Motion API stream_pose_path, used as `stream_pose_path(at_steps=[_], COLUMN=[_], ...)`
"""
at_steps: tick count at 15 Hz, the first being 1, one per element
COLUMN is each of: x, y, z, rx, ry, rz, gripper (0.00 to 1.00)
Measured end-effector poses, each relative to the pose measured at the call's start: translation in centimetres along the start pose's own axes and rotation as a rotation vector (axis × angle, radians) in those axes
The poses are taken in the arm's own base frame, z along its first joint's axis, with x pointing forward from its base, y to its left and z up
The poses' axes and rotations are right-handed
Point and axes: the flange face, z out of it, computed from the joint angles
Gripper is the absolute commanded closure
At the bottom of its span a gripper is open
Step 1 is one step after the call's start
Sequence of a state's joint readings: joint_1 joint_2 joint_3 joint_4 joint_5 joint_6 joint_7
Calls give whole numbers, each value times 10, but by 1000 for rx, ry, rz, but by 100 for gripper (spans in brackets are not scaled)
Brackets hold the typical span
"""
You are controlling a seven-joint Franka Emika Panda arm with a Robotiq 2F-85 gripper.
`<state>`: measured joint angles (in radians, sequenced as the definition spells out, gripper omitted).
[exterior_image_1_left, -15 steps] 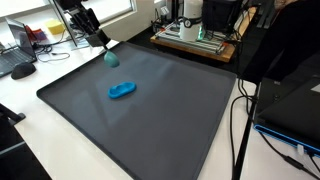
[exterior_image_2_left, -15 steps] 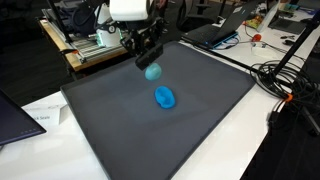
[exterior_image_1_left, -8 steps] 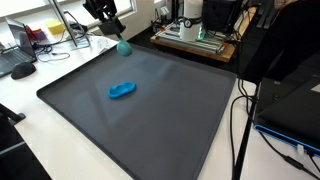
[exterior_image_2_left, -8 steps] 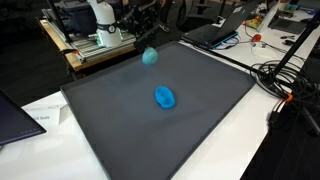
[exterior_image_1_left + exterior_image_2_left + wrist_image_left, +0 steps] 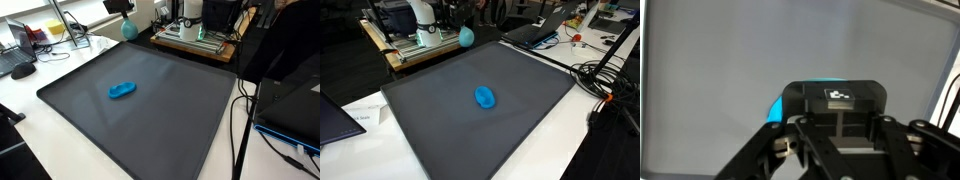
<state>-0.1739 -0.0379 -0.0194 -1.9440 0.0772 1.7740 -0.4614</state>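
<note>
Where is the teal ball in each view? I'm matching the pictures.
In an exterior view: teal ball at the top, left of centre, above the far edge of the dark grey mat.
In an exterior view: upper middle, above that mat's far edge.
Wrist view: a teal sliver low, left of centre, mostly hidden.
Shared landmark: the mat.

A toy [image 5: 122, 90] is laid on the mat [image 5: 180, 130], at ten o'clock from its middle. A ball [image 5: 129, 29] is held in the gripper [image 5: 121, 10] at the toy's twelve o'clock, near the mat's far edge.
</note>
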Motion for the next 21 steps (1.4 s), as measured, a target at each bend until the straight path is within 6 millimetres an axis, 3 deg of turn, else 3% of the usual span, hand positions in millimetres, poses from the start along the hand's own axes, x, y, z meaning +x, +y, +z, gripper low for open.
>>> stream_pose_path(at_steps=[5,9,21], x=[-40,-62,-87], y=[-13,-13,-14], z=[-42,-62,-66], rx=[-34,-14,48], ry=[112,228,396], rz=[-17,-33,-87], gripper=[78,78,78])
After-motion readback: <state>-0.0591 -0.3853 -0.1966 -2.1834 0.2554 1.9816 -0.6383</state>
